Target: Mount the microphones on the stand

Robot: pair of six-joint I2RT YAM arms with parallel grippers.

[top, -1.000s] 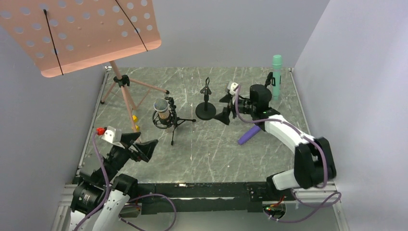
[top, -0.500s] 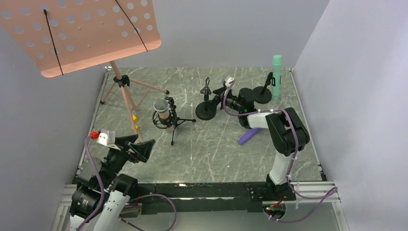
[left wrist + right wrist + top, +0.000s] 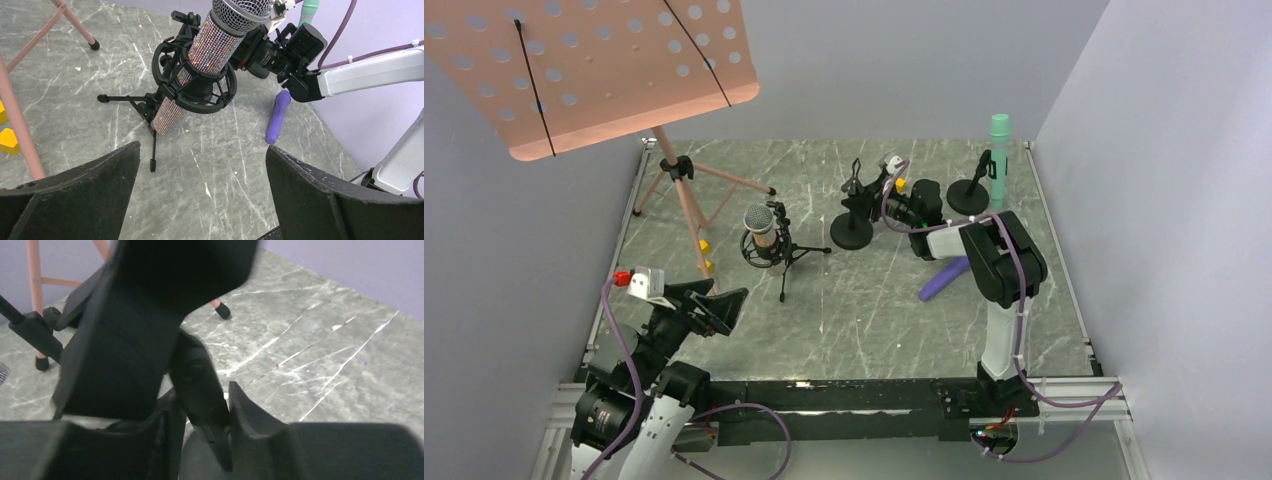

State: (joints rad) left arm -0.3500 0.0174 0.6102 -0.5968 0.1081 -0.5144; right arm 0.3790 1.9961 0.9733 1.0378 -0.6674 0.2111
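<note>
Nearest, our left pincer [image 3: 200, 195] hangs released, fingers spread wide, holding nothing. Beyond it, right of centre, the purple mic [image 3: 942, 281] lies flat on the surface [image 3: 844, 310], attached to nothing. Left of it, the grey mic [image 3: 199, 67] sits in its tripod mount [image 3: 220, 92]. Farther on, our right pincer [image 3: 200, 410] straddles the clip of the empty middle stand [image 3: 852, 228]; we cannot tell whether it is clamped on the clip or merely around it. At the far right, the teal mic [image 3: 999, 150] stands upright at the far stand [image 3: 969, 195], apparently clipped. We judge that the step in hand is readying the middle clip. Next we must grip the middle stand and move it nearer, then reach for the purple mic and seat it there.
</note>
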